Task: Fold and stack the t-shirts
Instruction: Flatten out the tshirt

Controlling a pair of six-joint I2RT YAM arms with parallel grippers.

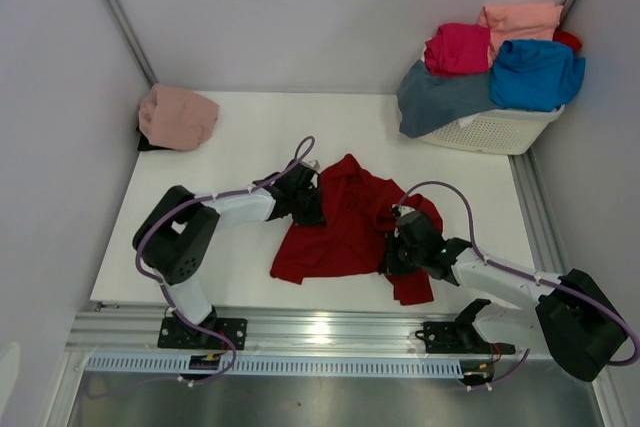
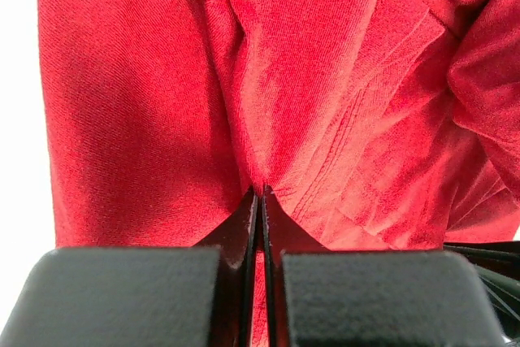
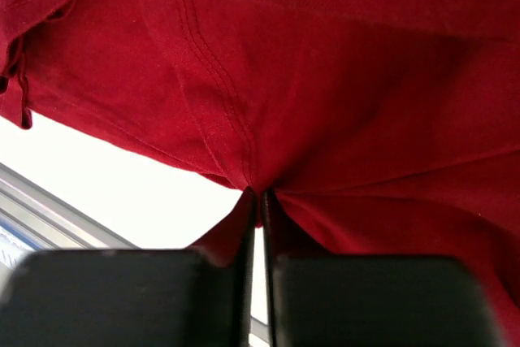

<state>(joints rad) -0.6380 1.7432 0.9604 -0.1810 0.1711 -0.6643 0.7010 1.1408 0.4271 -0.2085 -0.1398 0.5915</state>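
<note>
A large dark red t-shirt point(image 1: 345, 222) lies crumpled in the middle of the white table point(image 1: 250, 137). My left gripper point(image 1: 312, 209) is at its left edge, shut on a pinch of the red cloth point(image 2: 268, 79), with a stitched hem running just to the right of the jaws. At the shirt's right side my right gripper point(image 1: 392, 253) is also shut on a fold of the dark red t-shirt point(image 3: 325, 79), which lies on the table top in the right wrist view. More t-shirts, magenta point(image 1: 457, 47), salmon point(image 1: 522, 17), bright blue point(image 1: 536, 74) and slate grey-blue point(image 1: 440, 97), are piled in the basket.
A white lattice basket point(image 1: 497, 130) stands at the back right corner, its pile spilling over the rim. A folded dusty pink t-shirt point(image 1: 177, 115) lies at the back left corner. Grey walls close in both sides. A metal rail point(image 1: 320, 332) runs along the near edge.
</note>
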